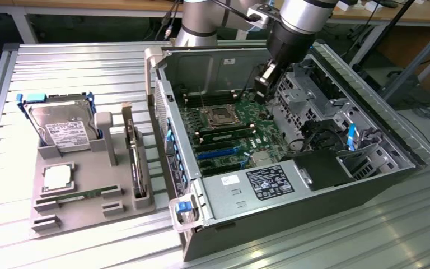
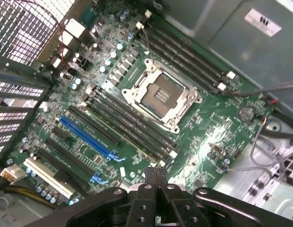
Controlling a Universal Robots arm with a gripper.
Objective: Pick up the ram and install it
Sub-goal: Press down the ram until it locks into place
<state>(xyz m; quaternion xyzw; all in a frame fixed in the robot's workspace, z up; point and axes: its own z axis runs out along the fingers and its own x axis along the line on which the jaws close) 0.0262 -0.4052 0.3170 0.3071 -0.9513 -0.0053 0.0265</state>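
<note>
in the wrist view the gripper (image 2: 155, 174) shows its two black fingers pressed together with nothing pinched between them, hanging above the green motherboard (image 2: 137, 109) near the edge by the long dark memory slots. one ram (image 1: 225, 133) stick sits seated in a slot just below the empty processor socket (image 1: 220, 116) in the exterior view, well apart from the jaws and lower than them. a second ram (image 1: 76, 196) stick lies in the grey parts tray (image 1: 118, 216) on the exterior view's left, outside the open computer case (image 1: 290, 185), far from the gripper (image 1: 266, 78). the arm reaches down into the case from the far side, its wrist nearly vertical over the board's upper part. the arm's upper links are cut off at the frame's top edge, and the seated stick is hard to pick out among the slots in the wrist view.
</note>
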